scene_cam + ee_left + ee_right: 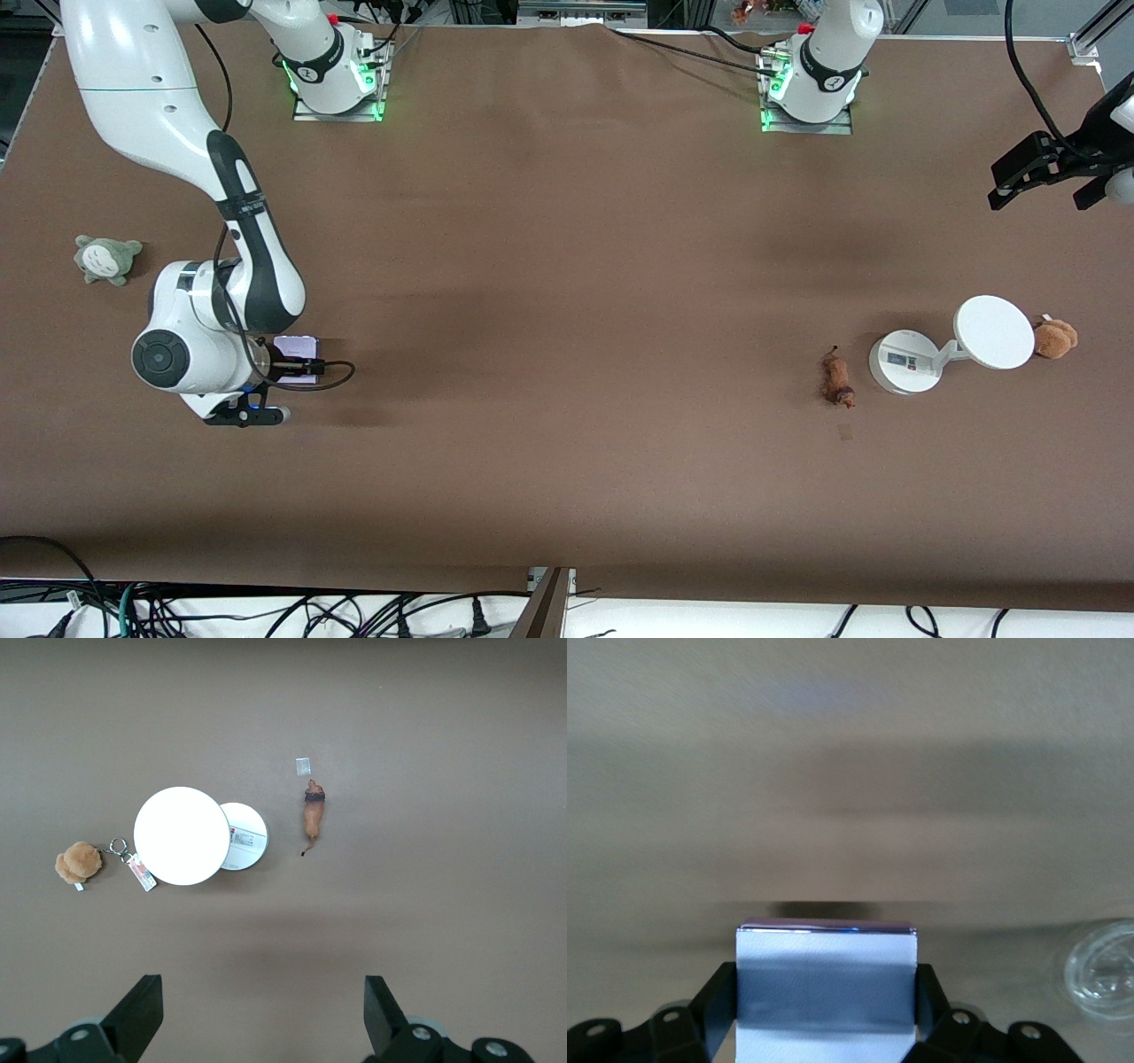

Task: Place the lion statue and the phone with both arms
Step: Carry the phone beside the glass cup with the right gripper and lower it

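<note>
The phone [297, 344], a pale lavender slab, is at the right arm's end of the table, mostly hidden under the right hand. My right gripper [282, 363] is shut on it. In the right wrist view the phone [824, 943] fills the gap between the black fingers [719, 1010] of my right gripper [824, 1014]. The lion statue [836, 379], small and dark brown, lies on the table beside the white stand; it shows in the left wrist view [312, 813]. My left gripper [1036, 199] is open and empty, high over the left arm's end of the table, its jaws wide apart [261, 992].
A white round-based stand [902, 361] with a disc [994, 331] stands beside the lion. An orange-brown plush keychain [1054, 338] lies by the disc. A grey plush toy [106, 259] lies near the right arm's elbow. A small pale patch [845, 431] marks the cloth near the lion.
</note>
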### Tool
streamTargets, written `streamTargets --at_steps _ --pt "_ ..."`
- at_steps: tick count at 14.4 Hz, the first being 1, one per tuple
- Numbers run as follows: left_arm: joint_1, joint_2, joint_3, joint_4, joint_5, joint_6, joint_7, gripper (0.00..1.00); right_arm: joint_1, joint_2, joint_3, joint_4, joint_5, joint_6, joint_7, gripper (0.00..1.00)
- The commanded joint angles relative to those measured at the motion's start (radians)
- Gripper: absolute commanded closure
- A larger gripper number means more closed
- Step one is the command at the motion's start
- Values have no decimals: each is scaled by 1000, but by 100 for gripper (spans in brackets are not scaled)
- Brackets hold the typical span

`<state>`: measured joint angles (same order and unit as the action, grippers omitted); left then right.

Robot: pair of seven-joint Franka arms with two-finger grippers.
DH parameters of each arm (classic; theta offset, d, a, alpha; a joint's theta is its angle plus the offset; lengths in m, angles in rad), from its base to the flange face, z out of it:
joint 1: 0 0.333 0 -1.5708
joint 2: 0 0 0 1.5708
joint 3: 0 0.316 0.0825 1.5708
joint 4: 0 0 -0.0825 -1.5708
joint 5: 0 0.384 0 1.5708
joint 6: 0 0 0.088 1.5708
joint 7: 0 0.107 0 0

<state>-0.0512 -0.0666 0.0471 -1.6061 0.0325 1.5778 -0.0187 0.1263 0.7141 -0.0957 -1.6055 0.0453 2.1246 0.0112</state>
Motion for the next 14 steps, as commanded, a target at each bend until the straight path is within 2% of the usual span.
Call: streamTargets --at_steps 1,12,13,14 --pt "2 19 4 15 -5 8 -7 0 -30 -58 4 -73 21 21 -62 76" --pt "2 39 7 52 -9 -19 -7 0 -48 -19 -9 -110 19 163 -79 75" --pt "4 39 8 54 -9 -18 0 0 -48 -18 -9 -108 19 163 -89 59" --pt "4 41 8 55 -8 -18 2 0 -48 -19 -9 -103 19 160 -89 4"
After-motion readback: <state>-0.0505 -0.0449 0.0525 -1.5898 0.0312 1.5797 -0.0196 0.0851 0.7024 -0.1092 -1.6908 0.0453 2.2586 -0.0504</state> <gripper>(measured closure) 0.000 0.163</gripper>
